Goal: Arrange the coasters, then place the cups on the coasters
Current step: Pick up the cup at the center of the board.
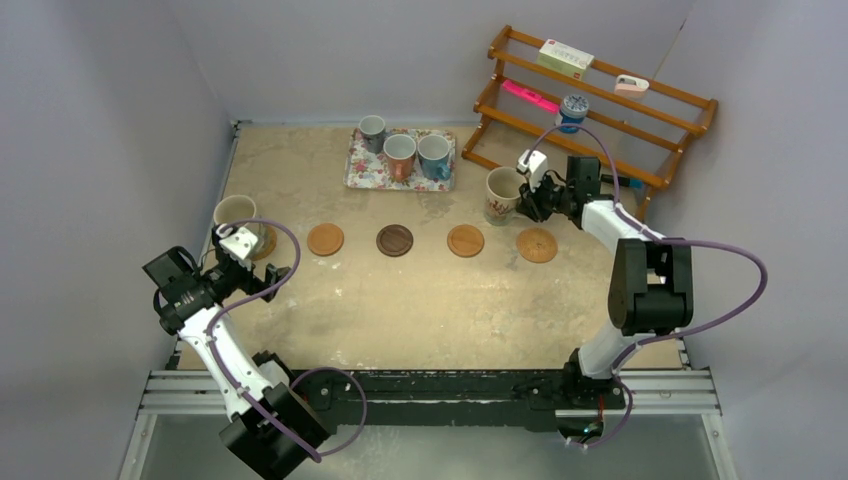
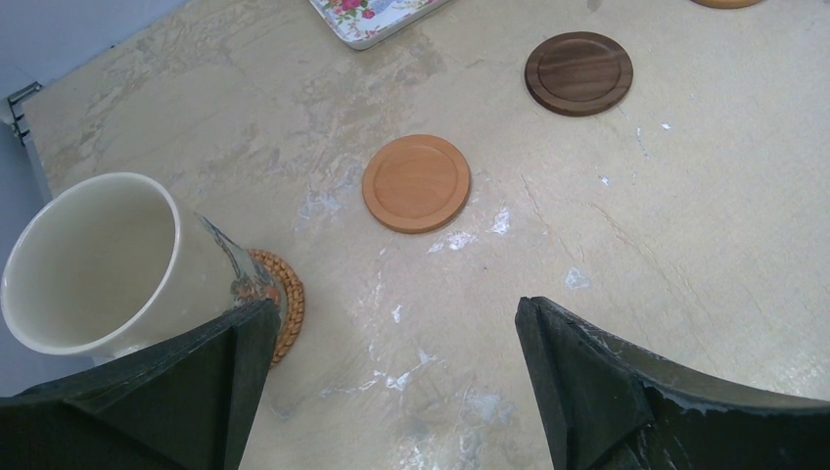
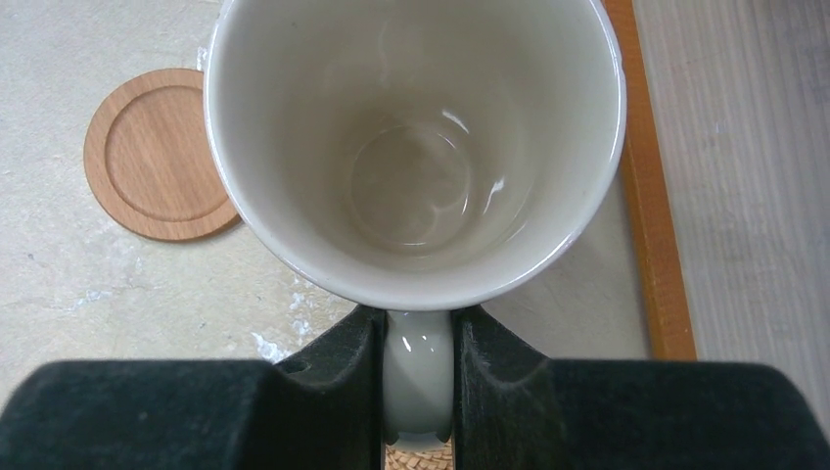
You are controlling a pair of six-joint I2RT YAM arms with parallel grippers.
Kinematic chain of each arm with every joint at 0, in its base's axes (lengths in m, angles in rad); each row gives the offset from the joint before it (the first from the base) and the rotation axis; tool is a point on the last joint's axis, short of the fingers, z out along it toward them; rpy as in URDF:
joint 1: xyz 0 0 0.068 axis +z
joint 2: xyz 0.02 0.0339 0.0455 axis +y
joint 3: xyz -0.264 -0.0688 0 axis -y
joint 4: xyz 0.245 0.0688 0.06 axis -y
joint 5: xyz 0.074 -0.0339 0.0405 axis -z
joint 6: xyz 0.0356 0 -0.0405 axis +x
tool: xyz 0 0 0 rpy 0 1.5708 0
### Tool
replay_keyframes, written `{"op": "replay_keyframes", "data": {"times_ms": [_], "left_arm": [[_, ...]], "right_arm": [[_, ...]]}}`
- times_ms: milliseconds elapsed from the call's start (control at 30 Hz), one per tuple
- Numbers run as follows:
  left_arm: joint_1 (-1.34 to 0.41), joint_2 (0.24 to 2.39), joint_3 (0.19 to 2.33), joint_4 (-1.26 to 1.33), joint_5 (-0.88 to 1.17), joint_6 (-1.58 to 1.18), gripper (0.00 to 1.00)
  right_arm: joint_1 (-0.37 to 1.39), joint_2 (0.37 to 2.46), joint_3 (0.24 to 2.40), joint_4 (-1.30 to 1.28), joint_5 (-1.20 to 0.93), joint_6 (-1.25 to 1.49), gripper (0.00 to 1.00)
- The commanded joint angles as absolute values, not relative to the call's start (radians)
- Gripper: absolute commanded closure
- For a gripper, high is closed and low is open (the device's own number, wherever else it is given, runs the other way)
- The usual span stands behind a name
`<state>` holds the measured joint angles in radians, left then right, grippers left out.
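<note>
- Right now the right fingers (image 3: 357,357) are pressed onto the handle (image 3: 418,357) of a cream mug (image 3: 416,147), pinching it from both sides. The mug's open mouth sits just beyond the fingertips.
- A woven coaster (image 3: 418,458) shows under the handle, in the gap between these fingers.
- A plain tan coaster (image 3: 161,154) lies on the tabletop (image 3: 98,294) beyond them, to one side of the mug. A wooden rack rail (image 3: 651,196) runs along the other side.
- The left fingers (image 2: 230,362) are spread wide and hold nothing.
- A second cream mug (image 2: 98,259) stands on a second woven coaster (image 2: 286,304) right beside one left finger; contact cannot be told.
- Ahead of the left fingers lies a second plain tan coaster (image 2: 416,183). Farther on are a dark brown coaster (image 2: 578,73) and a corner of the floral tray (image 2: 367,20).
</note>
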<state>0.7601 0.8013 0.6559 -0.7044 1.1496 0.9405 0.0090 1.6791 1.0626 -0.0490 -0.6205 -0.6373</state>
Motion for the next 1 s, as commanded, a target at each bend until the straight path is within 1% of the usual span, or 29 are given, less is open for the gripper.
{"op": "replay_keyframes", "data": {"times_ms": [0, 200, 333, 567, 767, 967], "left_arm": [[0.768, 0.805, 0.663, -0.709, 1.204, 0.973, 0.0], [0.769, 0.815, 0.663, -0.709, 1.209, 0.967, 0.0], [0.769, 0.823, 0.664, -0.714, 1.211, 0.968, 0.0], [0.77, 0.84, 0.67, -0.725, 1.216, 0.974, 0.0], [0.769, 0.854, 0.676, -0.758, 1.225, 1.015, 0.0], [0.769, 0.844, 0.667, -0.802, 1.261, 1.101, 0.0]], "right_arm": [[0.014, 1.596, 1.015, 0.124, -0.667, -0.579, 1.0], [0.013, 1.522, 0.931, 0.293, -0.653, -0.499, 1.0], [0.01, 1.477, 0.913, 0.323, -0.648, -0.478, 1.0], [0.002, 1.398, 0.924, 0.274, -0.611, -0.48, 1.0], [-0.063, 1.339, 0.952, 0.149, -0.609, -0.495, 1.0], [-0.142, 1.272, 0.924, 0.069, -0.631, -0.516, 1.0]]}}
